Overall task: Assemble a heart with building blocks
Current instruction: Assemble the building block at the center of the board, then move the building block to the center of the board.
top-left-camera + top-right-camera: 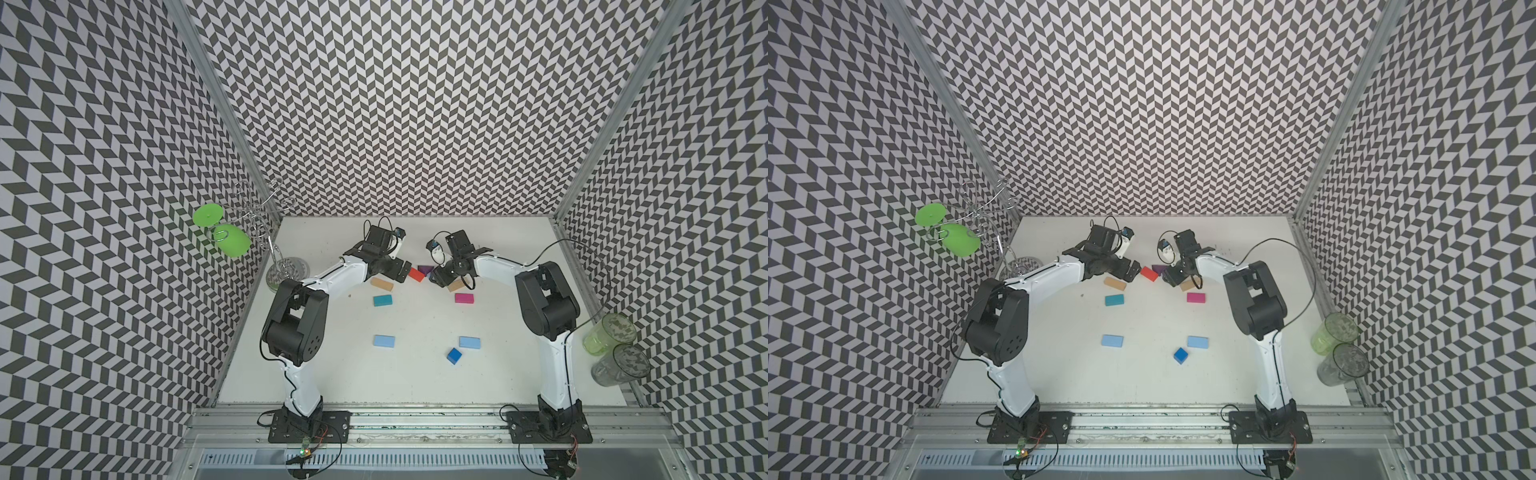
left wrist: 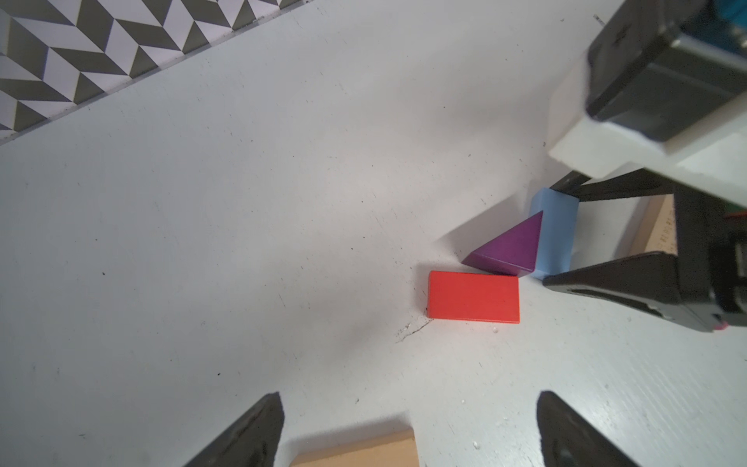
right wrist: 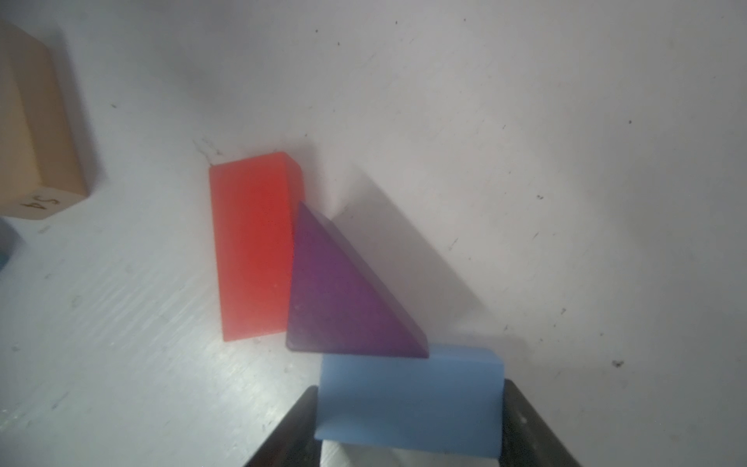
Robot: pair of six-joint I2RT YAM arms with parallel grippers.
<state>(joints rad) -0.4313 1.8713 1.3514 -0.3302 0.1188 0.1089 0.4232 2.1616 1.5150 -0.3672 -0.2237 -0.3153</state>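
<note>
The right claw [image 3: 410, 404] grips a light blue block [image 2: 556, 238], its edge against the purple triangle [image 3: 343, 299]. The left claw [image 2: 408, 398] gapes wide, open desk [image 2: 242, 242] ahead.

Robot lab cell: chevron-patterned walls [image 1: 415, 104], aluminium frame [image 1: 415, 417], 2 rail-mounted arms [image 1: 297, 316].

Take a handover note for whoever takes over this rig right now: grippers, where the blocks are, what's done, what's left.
Left gripper: open, empty, by a tan block.
Right gripper: shut on the held light blue block, set against the purple triangle.
Done: the red block lies against the triangle's other side, so the heart's notch is started.
Left: teal block, magenta block, two loose light blue blocks, dark blue cube and the second tan block lie apart; the outline is not closed.
</note>
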